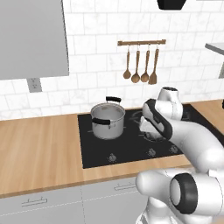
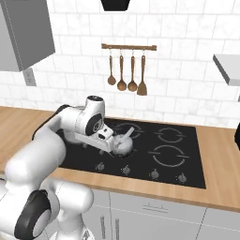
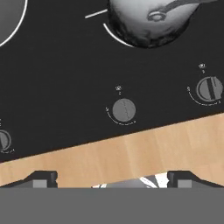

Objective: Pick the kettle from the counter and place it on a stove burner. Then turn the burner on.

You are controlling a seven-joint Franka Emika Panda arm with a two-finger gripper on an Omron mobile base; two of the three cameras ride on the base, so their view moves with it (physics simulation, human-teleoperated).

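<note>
On the left, the wood-grain counter (image 1: 39, 148) runs up to the black cooktop (image 1: 131, 153), where a steel pot (image 1: 107, 120) with black handles stands on a rear burner. The kettle (image 2: 123, 143) sits on a front burner ring, just right of the gripper (image 2: 108, 140); the hand view shows it at the top (image 3: 151, 22), above a row of knobs, the middle knob (image 3: 124, 110) lying straight ahead. The fingertips (image 3: 43, 178) stand wide apart, holding nothing. Wooden utensils (image 2: 126, 70) hang on the tiled wall behind.
</note>
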